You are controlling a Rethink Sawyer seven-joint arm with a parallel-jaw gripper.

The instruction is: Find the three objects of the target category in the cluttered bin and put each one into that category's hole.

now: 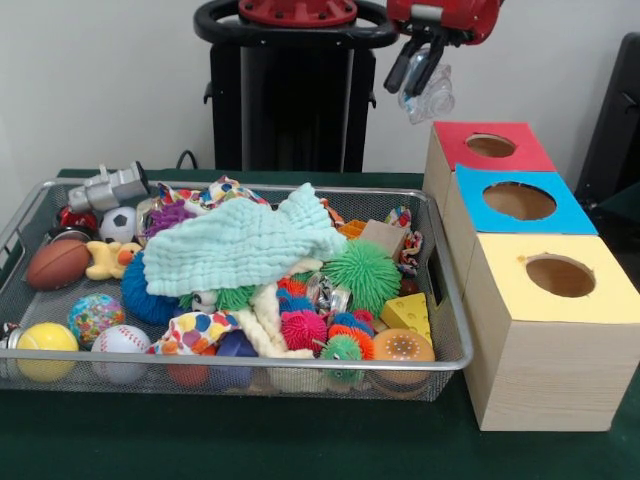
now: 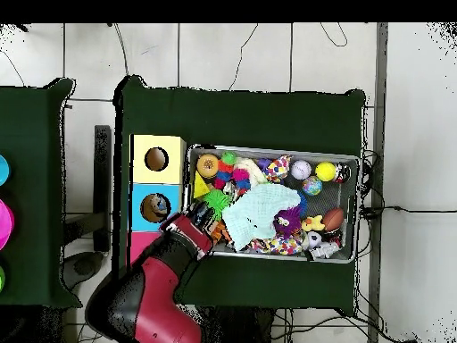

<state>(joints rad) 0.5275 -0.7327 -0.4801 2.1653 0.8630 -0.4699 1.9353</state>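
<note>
Jaws (image 1: pixel 425 75) clamped on clear toy (image 1: pixel 432 100), hanging above bin's back right corner, left of red hole (image 1: pixel 490 145). Judged step: drop. Centre over red hole, lower close, then release; off-centre risks bounce off rim toward bin (image 1: pixel 440 300).

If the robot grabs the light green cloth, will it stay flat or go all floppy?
Probably floppy: the cloth already lies in soft folds, draped over the toys. It looks thin, so likely light. Lifted by one corner, it would probably hang down and might drag the spiky green ball touching its edge.
</note>
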